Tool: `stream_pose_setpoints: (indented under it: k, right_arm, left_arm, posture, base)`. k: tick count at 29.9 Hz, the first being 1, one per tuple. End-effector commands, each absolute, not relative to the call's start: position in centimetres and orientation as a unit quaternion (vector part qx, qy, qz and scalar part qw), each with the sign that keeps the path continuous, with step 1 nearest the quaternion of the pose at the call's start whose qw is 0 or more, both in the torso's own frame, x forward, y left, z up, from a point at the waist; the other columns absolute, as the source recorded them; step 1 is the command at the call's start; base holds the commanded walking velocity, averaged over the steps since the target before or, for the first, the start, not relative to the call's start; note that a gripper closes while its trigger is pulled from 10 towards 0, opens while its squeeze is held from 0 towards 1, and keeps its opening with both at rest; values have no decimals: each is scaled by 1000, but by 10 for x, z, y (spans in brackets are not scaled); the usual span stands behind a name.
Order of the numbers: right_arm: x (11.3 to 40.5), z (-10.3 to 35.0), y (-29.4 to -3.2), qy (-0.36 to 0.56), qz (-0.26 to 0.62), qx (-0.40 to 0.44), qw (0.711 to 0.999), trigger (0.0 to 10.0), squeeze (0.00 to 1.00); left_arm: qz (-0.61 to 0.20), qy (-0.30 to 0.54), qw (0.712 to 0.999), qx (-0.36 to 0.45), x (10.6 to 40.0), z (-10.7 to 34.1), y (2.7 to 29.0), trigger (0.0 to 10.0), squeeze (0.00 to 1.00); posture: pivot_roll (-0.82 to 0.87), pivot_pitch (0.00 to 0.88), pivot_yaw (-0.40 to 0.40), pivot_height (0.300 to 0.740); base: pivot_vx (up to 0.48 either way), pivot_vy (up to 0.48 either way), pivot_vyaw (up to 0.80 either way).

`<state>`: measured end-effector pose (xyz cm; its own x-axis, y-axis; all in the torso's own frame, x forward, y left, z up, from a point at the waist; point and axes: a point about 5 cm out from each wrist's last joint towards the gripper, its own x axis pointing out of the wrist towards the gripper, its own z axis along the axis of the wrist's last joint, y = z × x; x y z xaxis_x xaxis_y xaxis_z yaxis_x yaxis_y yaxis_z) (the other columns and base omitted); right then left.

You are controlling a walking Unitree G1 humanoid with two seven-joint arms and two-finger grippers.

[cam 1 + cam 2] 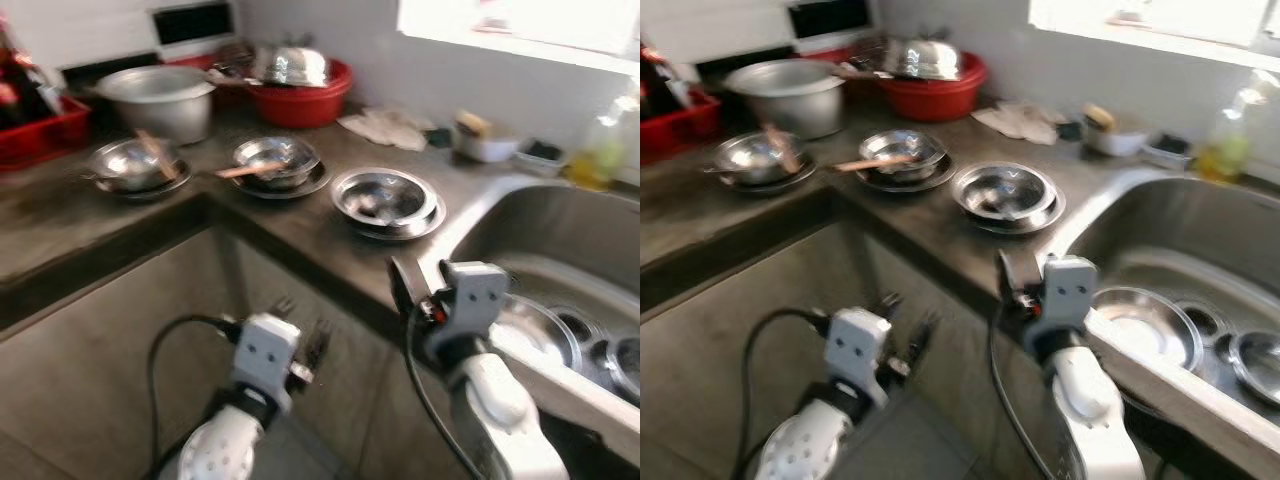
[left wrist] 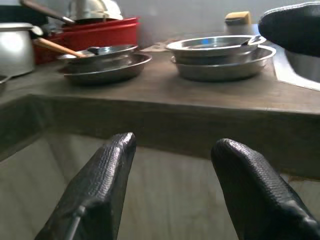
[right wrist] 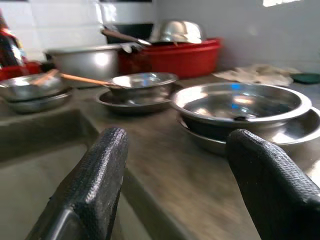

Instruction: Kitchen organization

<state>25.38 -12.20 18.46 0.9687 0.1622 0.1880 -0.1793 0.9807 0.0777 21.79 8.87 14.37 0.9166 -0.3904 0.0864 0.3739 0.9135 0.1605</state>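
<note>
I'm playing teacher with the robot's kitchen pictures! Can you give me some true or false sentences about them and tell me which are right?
1. Both pincers are open and hold nothing. True: the left pincer and right pincer are both open and hold nothing.
2. The red basin sits inside the sink. False: it stands at the back of the counter.
3. A steel bowl lies in the sink. True.
4. The right pincer grips a wooden spoon. False: it holds nothing.
</note>
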Motion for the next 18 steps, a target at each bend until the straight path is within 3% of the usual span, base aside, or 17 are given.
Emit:
stream_pose_setpoints:
  k: [1,13,14,15,18]
  right_arm:
    - [256,179,-132,-78,68,45,994,10000,0]
    - [277,188,-134,-97,67,21,993,10000,0]
    - [281,190,-134,-101,68,22,992,10000,325]
    - [283,191,-134,-104,70,21,992,10000,1000]
    - [291,193,-133,-110,73,8,991,10000,1000]
  left_arm:
    - [-201,-59,975,69,218,145,83,10000,0]
    - [-265,-36,961,67,217,140,73,10000,0]
    - [-282,-45,956,65,215,142,70,10000,0]
    - [-287,-49,954,64,215,143,69,10000,0]
    - [-290,-54,954,59,214,144,69,10000,0]
  posture:
    - [141,76,-24,740]
    - [147,90,-25,740]
    - [148,92,-24,740]
    - [148,94,-26,740]
    - [149,99,-25,740]
  base:
    - [0,0,0]
    - [0,0,0]
    - [0,0,0]
    - [0,0,0]
    - [0,0,0]
